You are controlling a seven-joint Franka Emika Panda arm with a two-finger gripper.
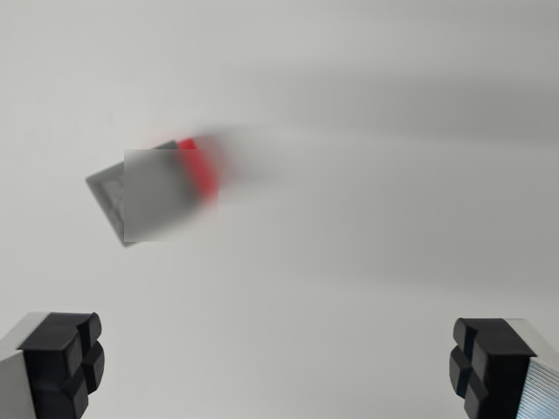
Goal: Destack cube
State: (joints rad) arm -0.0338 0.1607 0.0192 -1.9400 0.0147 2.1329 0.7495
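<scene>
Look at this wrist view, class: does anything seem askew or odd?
The grey cube sits turned at an angle to the frame, with a red cube showing at its right side. A flat grey patch hides the middle of the stack, and the red part is blurred. The tool is open and clear of both.

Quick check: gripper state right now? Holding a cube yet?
Gripper: open, jaws wide apart, holding nothing. The blurred grey and red cube stack sits on the white surface, apart from the fingers, toward the wrist view's left.
</scene>
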